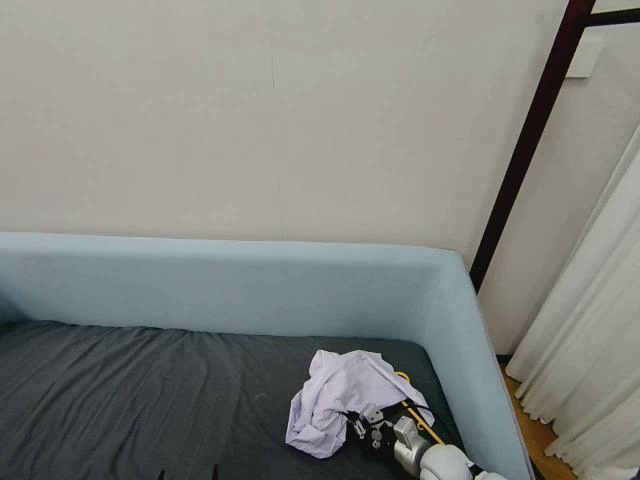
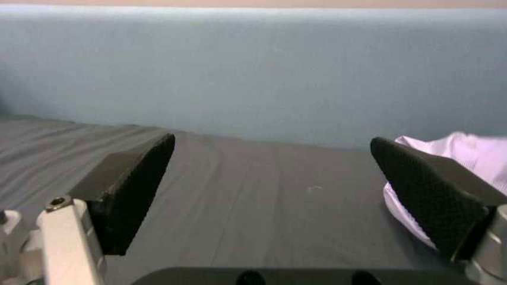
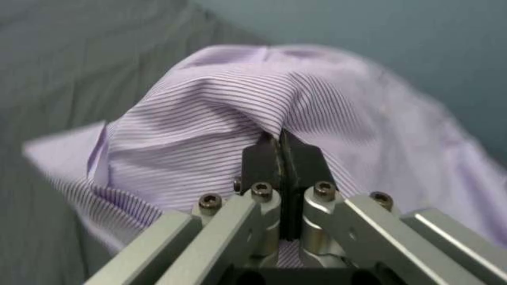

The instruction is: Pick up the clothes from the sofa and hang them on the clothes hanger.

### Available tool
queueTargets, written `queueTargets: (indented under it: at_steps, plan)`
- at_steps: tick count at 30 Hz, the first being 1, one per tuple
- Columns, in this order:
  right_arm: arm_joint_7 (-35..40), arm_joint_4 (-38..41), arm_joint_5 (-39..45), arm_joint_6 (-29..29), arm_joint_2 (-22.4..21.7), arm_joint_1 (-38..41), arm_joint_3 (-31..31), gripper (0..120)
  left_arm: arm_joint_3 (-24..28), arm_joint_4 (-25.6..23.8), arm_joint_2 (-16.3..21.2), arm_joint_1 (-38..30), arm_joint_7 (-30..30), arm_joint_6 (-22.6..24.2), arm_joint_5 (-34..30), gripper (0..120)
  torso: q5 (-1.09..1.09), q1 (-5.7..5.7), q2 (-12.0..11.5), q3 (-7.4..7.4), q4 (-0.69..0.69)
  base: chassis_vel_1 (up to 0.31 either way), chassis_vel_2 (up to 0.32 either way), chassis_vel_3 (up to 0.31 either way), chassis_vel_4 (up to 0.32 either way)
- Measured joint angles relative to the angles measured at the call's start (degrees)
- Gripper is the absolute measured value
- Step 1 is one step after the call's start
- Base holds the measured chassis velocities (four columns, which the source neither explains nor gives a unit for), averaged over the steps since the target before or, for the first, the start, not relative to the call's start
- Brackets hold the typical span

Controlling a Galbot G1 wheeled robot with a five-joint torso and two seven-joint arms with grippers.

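Right wrist view: right claw (image 3: 279, 145) pinches a raised fold of the striped lilac shirt (image 3: 198, 119), crumpled at the sofa (image 1: 250, 285) seat's 3 o'clock end. Probably light, limp; the fold grip suits. Left claw (image 2: 273, 178) wide.

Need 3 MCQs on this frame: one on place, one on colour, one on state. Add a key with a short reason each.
1. Where does the shirt lie on the sofa?
A. At the right end of the seat
B. At the left end of the seat
C. Draped over the backrest

2. What colour is the shirt?
A. Plain red
B. Lilac with fine stripes
C. Black

3. What state is the right pincer in?
A. Wide open, clear of the cloth
B. Shut on a fold of the shirt
C. Shut on a hanger

Key:
1 A: the head view shows it bunched at the seat's right end.
2 B: the right wrist view shows thin stripes on lilac cloth.
3 B: its fingers meet with cloth pinched between them. The left pincer hangs open over bare seat.
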Motion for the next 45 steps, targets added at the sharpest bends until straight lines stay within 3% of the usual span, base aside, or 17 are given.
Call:
queueTargets:
  at_steps: [5,15,23,27,30,35,40,45]
  plan:
    - [3.0,10.93,5.34,-1.59,-4.44,1.17,5.61,0,0.33,0.08,-0.31,-0.38,-0.05,-0.36,-0.03,97,0.0,0.0,0.0,0.0,0.0,0.0,0.0,0.0,0.0]
    - [7.63,26.37,17.71,-6.23,-11.75,9.18,7.37,0,0.56,-0.49,-0.36,-0.6,-0.19,-0.78,0.06,97,0.0,0.0,0.0,0.0,0.0,0.0,0.0,0.0,0.0]
    - [9.46,33.29,24.05,-8.16,-14.31,20.88,0.37,0,0.64,-1.3,-0.53,-0.66,-0.3,-0.93,0.27,96,0.0,0.0,0.0,0.0,-0.01,0.0,0.0,0.0,0.0]
    - [9.78,32.97,25.99,-8.11,-12.27,29.9,-7.3,0,0.43,-1.99,-0.79,-0.34,-0.39,-1.09,0.38,96,-0.02,0.0,0.0,0.0,0.02,0.0,0.0,0.0,0.0]
    - [9.86,32.7,26.58,-7.65,-10.61,31.58,-9.88,0,0.25,-2.16,-0.88,-0.06,-0.45,-1.23,0.46,96,-0.02,0.01,0.0,0.0,0.02,0.0,0.0,0.0,0.0]
    - [9.32,30.6,24.95,-5.04,-7.45,28.91,-11.8,0,-0.24,-2.04,-1.46,0.46,-0.68,-1.73,0.64,96,-0.01,0.0,0.0,0.0,0.01,0.0,0.0,0.0,0.0]
    - [9.74,24.92,19.33,-3.01,-5.6,22.51,-9.83,0,-0.33,-1.33,-2.04,0.64,-0.78,-1.84,1.03,96,0.0,0.01,0.0,0.01,0.01,0.0,0.0,0.0,0.0]
    - [14.27,27.25,18.02,-4.11,-8.57,15.15,-3.26,0,-0.04,-1.1,-2.01,0.37,-0.79,-1.62,1.09,96,0.01,0.01,-0.01,0.0,-0.03,0.0,0.0,0.0,0.0]
